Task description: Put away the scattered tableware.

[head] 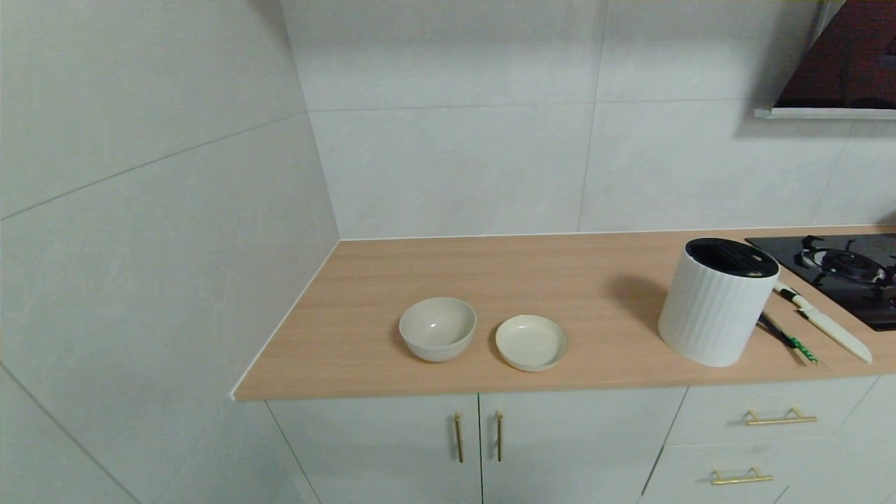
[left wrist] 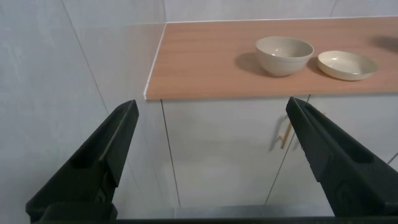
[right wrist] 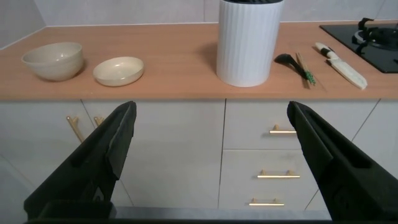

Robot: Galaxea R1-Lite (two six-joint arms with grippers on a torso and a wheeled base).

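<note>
Sitting on the counter: the bowl [head: 437, 327] and the dish [head: 531, 341], both pale and upright, near the front edge.
Bowl and dish: just beside each other but apart, the bowl closer to the wall corner.
Knife [head: 829, 325]: flat on the counter, between the holder and the stove, with a white blade.
Chopsticks [head: 794, 339]: flat beside the knife, with a green part at one end.
Spoon [right wrist: 286, 60]: black, lies beside the chopsticks, close to the foot of the holder.
Holder [head: 715, 308]: a white ribbed cylinder with a black top, upright, well apart from the dish on the stove side.
Left gripper [left wrist: 211, 155]: fingers spread wide, nothing between them; it is held out in front of the cabinet [left wrist: 217, 149] near the counter's wall end.
Left gripper to tableware: well apart; the bowl and the dish are further ahead, on the counter [left wrist: 199, 56], to the right of the gripper's line.
Right gripper [right wrist: 211, 155]: fingers also spread wide and holding nothing; it faces the drawers [right wrist: 273, 130] below the holder.
Right gripper to tableware: well apart from all pieces; bowl and dish are ahead on its left, knife, chopsticks and spoon ahead on its right.
Stove [head: 840, 269]: black, set into the counter at the right end.
Hood [head: 840, 63]: dark, on the wall above the stove.
</note>
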